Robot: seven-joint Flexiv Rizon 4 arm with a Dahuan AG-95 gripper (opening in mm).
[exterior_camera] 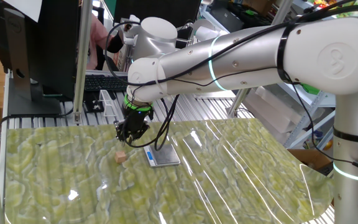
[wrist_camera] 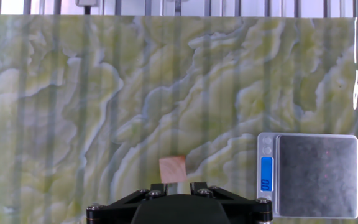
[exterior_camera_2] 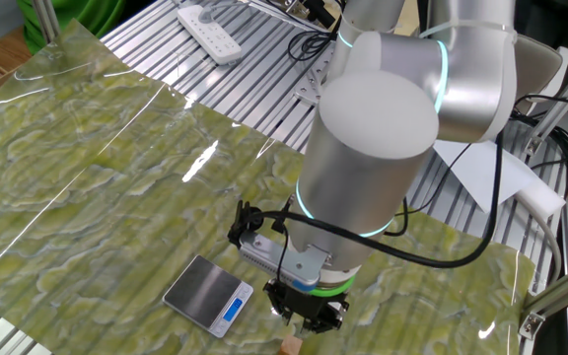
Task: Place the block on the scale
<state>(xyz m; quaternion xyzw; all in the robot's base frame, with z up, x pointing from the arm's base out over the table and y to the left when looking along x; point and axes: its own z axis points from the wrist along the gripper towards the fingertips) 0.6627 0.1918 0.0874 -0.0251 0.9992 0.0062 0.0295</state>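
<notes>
The gripper [exterior_camera: 129,135] hangs above the block [wrist_camera: 173,169]; jaw state cannot be determined. The block lies on the mat, at 9 o'clock from the scale [wrist_camera: 308,175]. Descend centred, then pinch squarely.

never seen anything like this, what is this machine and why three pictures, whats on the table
It is one white robot arm bolted beside a table covered with a green marbled sheet. Two pictures come from fixed cameras on different sides of the table; the third comes from a camera on the arm's hand, looking down past its black pincer. On the sheet lie a tiny tan-pinkish wooden cube and a small flat square pocket scale with a dark grey plate, side by side but apart. The pincer hovers above the cube and holds nothing. How far its fingers are open or closed cannot be determined.
</notes>
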